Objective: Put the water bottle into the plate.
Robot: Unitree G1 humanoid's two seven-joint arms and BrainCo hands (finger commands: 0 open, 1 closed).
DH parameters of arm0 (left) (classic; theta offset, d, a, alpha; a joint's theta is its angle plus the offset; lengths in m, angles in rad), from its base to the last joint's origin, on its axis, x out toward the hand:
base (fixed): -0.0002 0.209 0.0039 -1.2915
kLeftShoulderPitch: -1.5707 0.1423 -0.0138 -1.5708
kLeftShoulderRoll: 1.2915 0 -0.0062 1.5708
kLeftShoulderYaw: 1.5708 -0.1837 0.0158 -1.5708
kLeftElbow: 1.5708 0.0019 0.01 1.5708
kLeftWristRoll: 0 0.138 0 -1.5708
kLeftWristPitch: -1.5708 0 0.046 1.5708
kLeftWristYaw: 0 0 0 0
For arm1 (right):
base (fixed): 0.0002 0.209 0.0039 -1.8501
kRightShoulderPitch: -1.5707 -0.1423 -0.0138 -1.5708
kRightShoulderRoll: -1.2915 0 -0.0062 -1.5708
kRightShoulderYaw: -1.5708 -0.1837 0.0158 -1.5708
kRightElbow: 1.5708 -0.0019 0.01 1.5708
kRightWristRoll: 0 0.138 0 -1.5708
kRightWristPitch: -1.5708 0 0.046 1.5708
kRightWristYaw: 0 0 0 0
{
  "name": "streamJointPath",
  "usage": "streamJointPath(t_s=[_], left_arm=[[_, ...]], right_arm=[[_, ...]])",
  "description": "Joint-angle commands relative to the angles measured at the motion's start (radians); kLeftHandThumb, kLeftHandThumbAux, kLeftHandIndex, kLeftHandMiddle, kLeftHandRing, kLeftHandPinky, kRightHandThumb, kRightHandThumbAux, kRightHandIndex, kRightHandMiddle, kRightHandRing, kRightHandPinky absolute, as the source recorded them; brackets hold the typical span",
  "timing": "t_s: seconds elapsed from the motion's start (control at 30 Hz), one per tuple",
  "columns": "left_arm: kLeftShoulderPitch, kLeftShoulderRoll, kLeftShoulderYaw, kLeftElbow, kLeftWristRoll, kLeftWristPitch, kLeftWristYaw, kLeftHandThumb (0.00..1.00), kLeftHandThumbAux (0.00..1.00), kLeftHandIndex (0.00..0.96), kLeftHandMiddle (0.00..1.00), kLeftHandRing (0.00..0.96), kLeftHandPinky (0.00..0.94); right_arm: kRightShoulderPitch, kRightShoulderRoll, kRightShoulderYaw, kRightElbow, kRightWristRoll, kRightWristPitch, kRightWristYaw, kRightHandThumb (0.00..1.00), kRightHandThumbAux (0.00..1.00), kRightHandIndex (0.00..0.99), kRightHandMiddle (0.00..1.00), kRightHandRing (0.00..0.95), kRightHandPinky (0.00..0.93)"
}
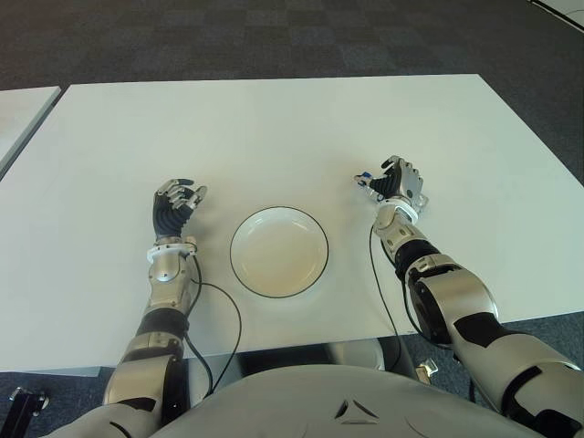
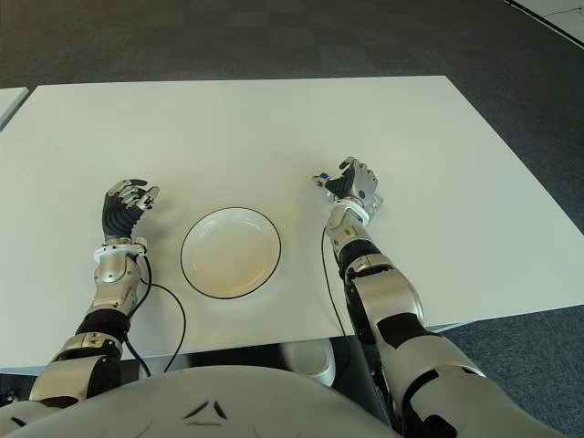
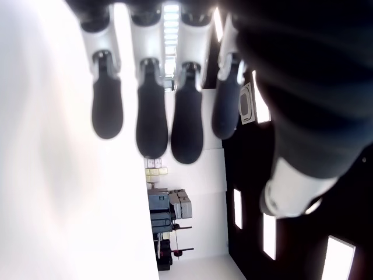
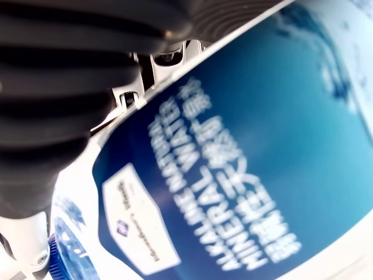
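— What is the right hand (image 1: 396, 185) doing?

— It sits on the white table (image 1: 274, 128), to the right of the plate (image 1: 278, 251), with its fingers curled round the water bottle (image 4: 233, 175). Its own wrist view shows the blue label filling the frame, with dark fingers (image 4: 64, 81) pressed against it.

— Where does the bottle show from the head camera?

— Almost nowhere. The hand covers it; only a small blue bit, seemingly the cap, peeks out on the side towards the plate, and the clear bottle end on the far side. The bottle seems to lie on its side.

— Is it in the plate?

— No. The plate is bare, and the hand with the bottle is apart from its rim.

— And the left hand (image 1: 173, 210)?

— It shows to the left of the plate, fingers loosely bent and holding nothing. In its wrist view the fingertips (image 3: 151, 128) hang free with nothing between them.
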Motion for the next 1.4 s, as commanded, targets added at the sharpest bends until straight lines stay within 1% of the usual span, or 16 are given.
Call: streamJointPath(t_s=[0.03,0.1,0.27,0.47,0.77,0.9,1.1,1.23,1.4], left_arm=[[0.013,-0.005,-0.002,-0.006,0.002,0.014,-0.010,0.708,0.713,0.434,0.625,0.598,0.576],[0.016,-0.005,-0.002,-0.011,0.001,0.016,-0.013,0.708,0.713,0.434,0.626,0.599,0.580],[0.015,-0.006,0.000,-0.010,-0.004,0.010,-0.019,0.707,0.712,0.434,0.638,0.610,0.595],[0.018,-0.008,0.001,-0.018,-0.004,0.004,-0.021,0.708,0.712,0.434,0.639,0.611,0.593],[0.020,-0.004,0.000,-0.024,0.004,0.020,-0.013,0.708,0.712,0.434,0.629,0.603,0.577],[0.018,0.000,0.000,-0.020,0.012,0.025,-0.005,0.708,0.713,0.434,0.627,0.600,0.576],[0.020,-0.001,0.001,-0.017,0.009,0.001,-0.016,0.708,0.713,0.434,0.633,0.606,0.592],[0.023,-0.003,0.002,-0.020,0.007,-0.010,-0.015,0.708,0.712,0.434,0.639,0.613,0.602],[0.028,-0.004,0.003,-0.034,0.008,0.010,-0.007,0.708,0.713,0.434,0.630,0.601,0.578]], right_arm=[[0.118,0.059,-0.010,0.071,0.060,0.034,0.087,0.730,0.715,0.435,0.781,0.822,0.845],[0.120,0.058,-0.010,0.071,0.063,0.026,0.089,0.713,0.720,0.437,0.820,0.834,0.853],[0.118,0.055,-0.016,0.053,0.076,-0.006,0.083,0.702,0.724,0.439,0.850,0.850,0.863],[0.120,0.055,-0.011,0.032,0.078,-0.047,0.051,0.701,0.724,0.439,0.864,0.862,0.872],[0.117,0.063,-0.007,0.003,0.074,-0.068,0.014,0.702,0.724,0.439,0.871,0.866,0.871],[0.108,0.062,-0.009,0.009,0.081,-0.108,0.017,0.702,0.724,0.440,0.867,0.865,0.868],[0.082,0.075,-0.016,0.017,0.097,-0.146,0.019,0.703,0.723,0.440,0.868,0.869,0.873],[0.070,0.071,-0.013,0.026,0.102,-0.208,0.039,0.703,0.723,0.440,0.868,0.873,0.874],[0.056,0.071,-0.016,0.033,0.111,-0.250,0.056,0.703,0.724,0.440,0.868,0.876,0.876]])
